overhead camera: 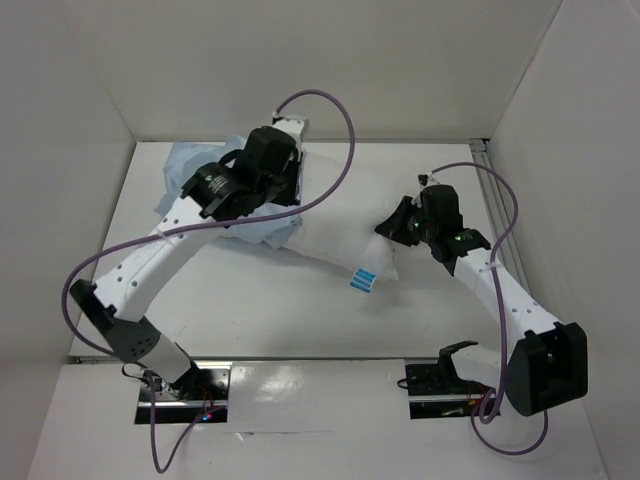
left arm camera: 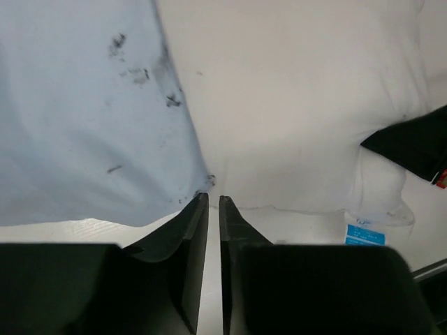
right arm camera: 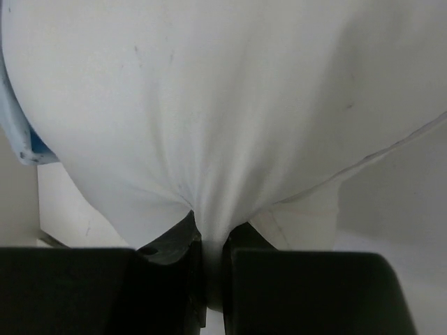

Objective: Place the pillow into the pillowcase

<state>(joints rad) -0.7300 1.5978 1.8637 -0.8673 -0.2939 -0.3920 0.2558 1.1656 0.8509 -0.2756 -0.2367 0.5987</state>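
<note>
The white pillow (overhead camera: 335, 240) lies slantwise across the table, with its blue-and-white tag (overhead camera: 362, 281) on the near edge. The light blue pillowcase (overhead camera: 185, 165) is bunched at its far left end, partly under my left arm. My left gripper (overhead camera: 275, 165) is shut above the pillowcase's edge (left arm camera: 84, 125), where that edge meets the pillow (left arm camera: 293, 105). Its fingertips (left arm camera: 202, 202) stand almost together in the air above the cloth, holding nothing. My right gripper (overhead camera: 392, 225) is shut on a bunched fold of the pillow (right arm camera: 230, 105) at its right end.
White walls close in the table on the left, back and right. A cable rail (overhead camera: 495, 200) runs along the right edge. My right gripper also shows as a black shape in the left wrist view (left arm camera: 412, 143).
</note>
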